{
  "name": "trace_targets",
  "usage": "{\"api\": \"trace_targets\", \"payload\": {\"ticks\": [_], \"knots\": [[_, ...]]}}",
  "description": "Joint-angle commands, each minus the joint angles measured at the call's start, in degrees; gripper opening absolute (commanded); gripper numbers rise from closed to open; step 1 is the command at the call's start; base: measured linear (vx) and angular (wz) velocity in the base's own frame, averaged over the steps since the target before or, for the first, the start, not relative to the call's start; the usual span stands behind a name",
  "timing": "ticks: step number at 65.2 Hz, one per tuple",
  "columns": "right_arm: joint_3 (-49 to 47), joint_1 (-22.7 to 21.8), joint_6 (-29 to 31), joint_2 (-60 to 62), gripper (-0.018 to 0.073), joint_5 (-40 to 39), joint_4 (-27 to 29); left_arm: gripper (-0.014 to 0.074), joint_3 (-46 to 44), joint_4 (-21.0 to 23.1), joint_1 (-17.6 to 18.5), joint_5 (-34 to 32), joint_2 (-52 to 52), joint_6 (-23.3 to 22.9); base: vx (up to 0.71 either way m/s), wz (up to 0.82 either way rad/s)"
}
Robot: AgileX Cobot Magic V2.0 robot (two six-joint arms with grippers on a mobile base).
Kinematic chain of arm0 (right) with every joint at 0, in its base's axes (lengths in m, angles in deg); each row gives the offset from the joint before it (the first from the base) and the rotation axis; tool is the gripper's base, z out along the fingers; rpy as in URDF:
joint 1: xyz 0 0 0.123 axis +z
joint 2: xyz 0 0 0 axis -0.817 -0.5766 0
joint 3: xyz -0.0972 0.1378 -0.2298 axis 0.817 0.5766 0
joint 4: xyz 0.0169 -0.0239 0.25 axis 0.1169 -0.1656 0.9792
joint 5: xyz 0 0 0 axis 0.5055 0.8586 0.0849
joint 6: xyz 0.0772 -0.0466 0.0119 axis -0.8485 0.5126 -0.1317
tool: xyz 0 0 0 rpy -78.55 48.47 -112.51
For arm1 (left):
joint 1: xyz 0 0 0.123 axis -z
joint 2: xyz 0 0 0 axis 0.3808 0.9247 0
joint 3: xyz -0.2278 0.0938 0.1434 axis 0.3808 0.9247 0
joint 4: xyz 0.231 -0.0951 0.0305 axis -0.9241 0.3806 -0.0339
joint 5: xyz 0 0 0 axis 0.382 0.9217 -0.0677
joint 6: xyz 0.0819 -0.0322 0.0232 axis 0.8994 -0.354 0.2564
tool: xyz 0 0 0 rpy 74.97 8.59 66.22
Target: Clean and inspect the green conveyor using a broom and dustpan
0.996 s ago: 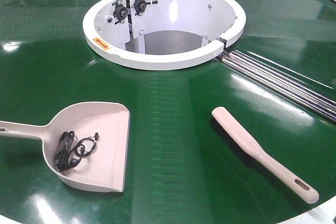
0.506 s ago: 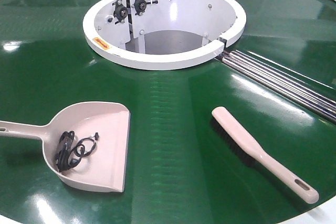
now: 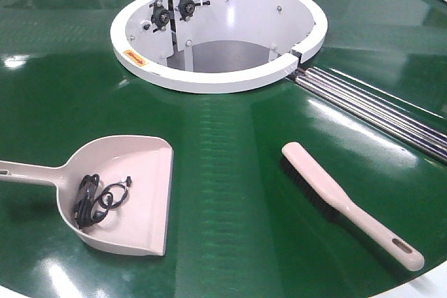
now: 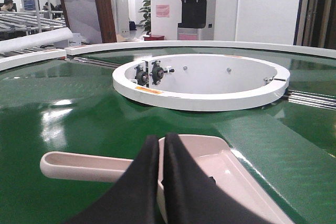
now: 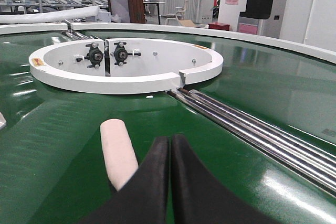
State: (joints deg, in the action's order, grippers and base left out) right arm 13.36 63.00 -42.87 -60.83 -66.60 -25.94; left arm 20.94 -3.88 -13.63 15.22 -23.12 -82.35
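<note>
Black debris sits in the pale pink-beige plastic dustpan (image 3: 119, 193); the narrow matching broom (image 3: 349, 204) rests on the glossy green conveyor (image 3: 223, 144); left gripper (image 4: 160, 153) and right gripper (image 5: 169, 153) hover closed, empty, sweeping apparently finished.

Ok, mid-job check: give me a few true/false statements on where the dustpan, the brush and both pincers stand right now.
1. The dustpan lies on the green conveyor with black debris inside it. True.
2. The broom is lying inside the dustpan. False: it lies on the belt, apart from the pan, off to the right in the front view.
3. The left pincer is shut, with nothing between its tips. True.
4. The right pincer is clamped on the broom. False: it is shut on nothing; the broom's end lies on the belt beside it.
5. The white hub is filled with debris. False: no debris shows in it.
</note>
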Motion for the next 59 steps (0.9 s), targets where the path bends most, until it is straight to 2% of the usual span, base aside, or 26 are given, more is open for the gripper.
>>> {"api": "trace_targets", "payload": {"ticks": [1,59], "knots": [[0.2,0.0,0.0,0.7,-0.0008,-4.0,-0.1,-0.0006,0.5,0.0,0.0,-4.2,-0.7,-0.6,0.00,0.00],[0.2,0.0,0.0,0.7,-0.0008,-4.0,-0.1,-0.0006,0.5,0.0,0.0,-4.2,-0.7,-0.6,0.00,0.00]]}}
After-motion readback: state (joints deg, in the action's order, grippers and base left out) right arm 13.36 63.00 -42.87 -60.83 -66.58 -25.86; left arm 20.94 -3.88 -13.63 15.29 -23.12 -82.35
